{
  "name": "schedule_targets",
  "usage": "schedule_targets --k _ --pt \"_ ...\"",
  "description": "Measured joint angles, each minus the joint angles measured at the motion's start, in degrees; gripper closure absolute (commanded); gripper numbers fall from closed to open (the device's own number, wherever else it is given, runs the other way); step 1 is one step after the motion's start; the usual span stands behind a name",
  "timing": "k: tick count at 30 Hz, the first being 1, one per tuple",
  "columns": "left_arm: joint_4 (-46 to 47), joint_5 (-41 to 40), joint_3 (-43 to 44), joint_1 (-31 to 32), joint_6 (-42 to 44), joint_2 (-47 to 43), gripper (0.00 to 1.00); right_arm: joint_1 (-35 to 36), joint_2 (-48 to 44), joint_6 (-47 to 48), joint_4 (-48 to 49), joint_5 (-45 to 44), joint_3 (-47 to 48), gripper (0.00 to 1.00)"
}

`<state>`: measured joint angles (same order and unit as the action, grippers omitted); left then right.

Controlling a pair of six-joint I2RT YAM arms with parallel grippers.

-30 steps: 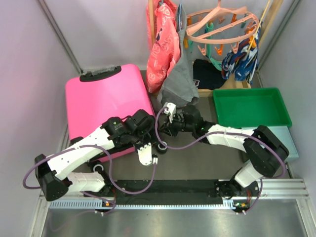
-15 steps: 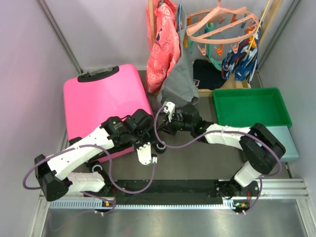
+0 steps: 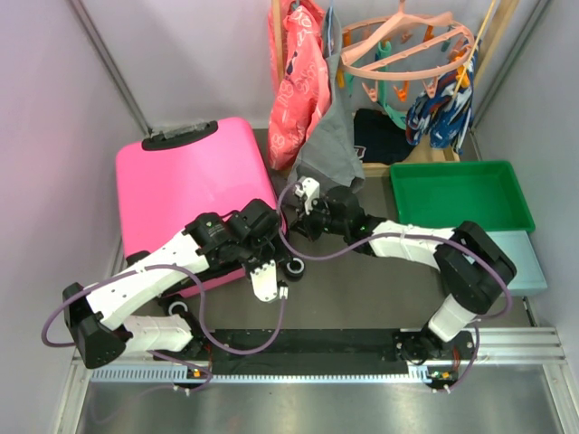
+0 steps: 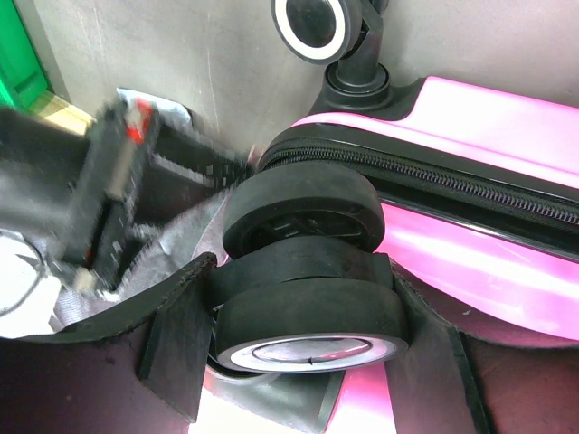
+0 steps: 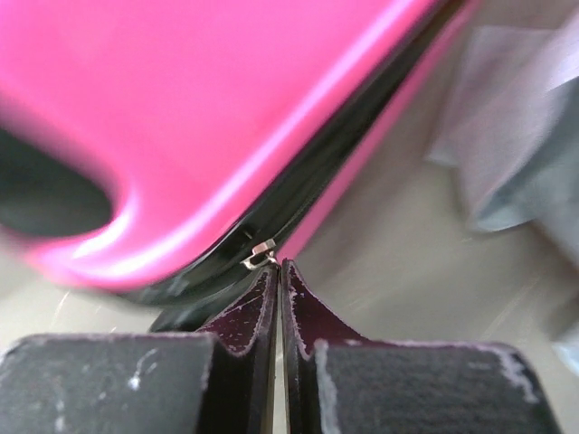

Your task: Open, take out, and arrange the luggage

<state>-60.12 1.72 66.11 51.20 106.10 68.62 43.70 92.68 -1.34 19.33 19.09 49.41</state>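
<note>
- Closure of the right hand was the change. Its fingers stood a little apart a second before and were now pressed together. The arm had also moved slightly forward, along the right edge of the luggage.
- A small metal zip tab sat right at the fingertips, against the black zip. We could not tell whether the tab was caught between them or lay just past them.
- We took this for the very start of opening. If the tab was pinched, the next move would be to draw it along the zip; if not, a fresh grip would be needed. The shell was closed and nothing had come out.
- The left hand had not altered. Its fingers were spread wide and lay against either side of the double wheel. We judged that to be a hold bracing the shell.
- The luggage lay flat on the left of the surface, handle end away from the arms and wheels toward them. The right hand met it from the right, near the wheel end of its right side. The left hand was at its near right corner.
</note>
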Motion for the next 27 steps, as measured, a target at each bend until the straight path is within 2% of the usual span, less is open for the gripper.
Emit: schedule_targets --k 6,13,25,27 --pt "-0.2 0.2 0.2 0.0 -0.3 0.0 1.0 0.0 4.7 -0.9 -3.1 -6.4 7.8 1.0" --pt "0.0 0.1 0.2 -0.2 -0.4 0.0 1.0 0.0 11.0 -3.8 -10.3 -9.0 17.6 1.0" --pt "0.4 -2.5 0.2 -1.3 -2.1 0.0 1.0 0.7 15.1 -10.7 -14.5 -12.8 24.5 1.0" --pt "0.5 -2.5 0.2 -1.3 -2.3 0.0 1.0 0.7 15.1 -10.7 -14.5 -12.8 24.5 0.91"
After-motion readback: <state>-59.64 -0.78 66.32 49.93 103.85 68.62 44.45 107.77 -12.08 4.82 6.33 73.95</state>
